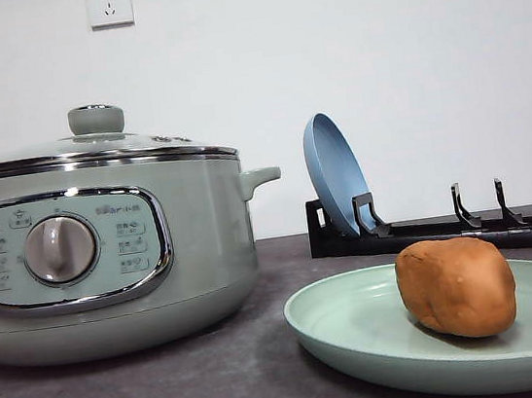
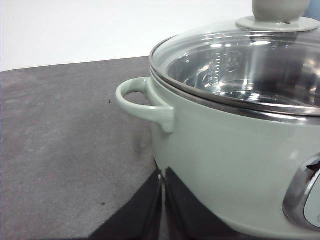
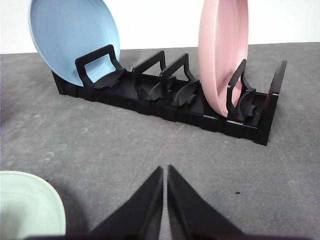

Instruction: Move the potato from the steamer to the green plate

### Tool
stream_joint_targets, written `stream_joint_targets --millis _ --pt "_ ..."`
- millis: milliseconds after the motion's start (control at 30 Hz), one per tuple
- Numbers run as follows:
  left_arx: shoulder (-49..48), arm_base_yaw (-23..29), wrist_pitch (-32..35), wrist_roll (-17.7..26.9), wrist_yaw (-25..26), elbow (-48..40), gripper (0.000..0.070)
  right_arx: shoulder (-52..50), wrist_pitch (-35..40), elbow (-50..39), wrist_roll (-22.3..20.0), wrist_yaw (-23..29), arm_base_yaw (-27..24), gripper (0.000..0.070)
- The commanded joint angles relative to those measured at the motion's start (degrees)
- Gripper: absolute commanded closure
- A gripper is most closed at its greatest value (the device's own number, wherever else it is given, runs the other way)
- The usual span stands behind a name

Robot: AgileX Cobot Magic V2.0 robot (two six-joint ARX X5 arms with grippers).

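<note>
White wall behind, with a socket (image 1: 109,4) high above the steamer; dark grey worktop (image 1: 174,393) under everything.

Left hand (image 2: 161,210): I see its two dark fingers pressed together, no gap that I can make out, nothing between them. They sit low, just beside the steamer (image 1: 105,245), close against its sage-green wall below the side handle (image 2: 142,102). The steamer's glass lid (image 2: 240,60) is on; through it I read only the bare steel inner wall. In the front view the control panel with its knob (image 1: 60,249) faces me, and the lid knob (image 1: 96,118) stands on top.

Green plate (image 1: 441,333): flat on the worktop, to the right of the steamer and apart from it. The potato (image 1: 456,287) rests on the plate, right of its centre, orange-brown and lumpy, touching nothing else that I can see. From the right wrist camera only an edge of the plate (image 3: 30,210) shows, near the right hand and off to its side.

Right hand (image 3: 165,200): fingers drawn together to a thin slit, empty, over bare worktop. Ahead of it, well apart, lies the black dish rack (image 3: 170,97). A blue plate (image 3: 72,37) stands on edge in the rack's one end slot, a pink plate (image 3: 222,50) on edge near the other end, two slots free between them.
</note>
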Motion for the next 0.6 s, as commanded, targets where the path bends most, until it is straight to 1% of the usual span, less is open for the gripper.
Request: stream_joint_targets --millis 0,567 --pt "-0.1 0.1 -0.4 -0.1 -0.1 -1.2 0.0698 -0.1 0.7 -0.3 0.1 0.0 -0.1 0.0699" --pt "-0.1 0.1 -0.4 -0.1 -0.1 -1.2 0.0698 -0.1 0.7 -0.3 0.1 0.0 -0.1 0.0699"
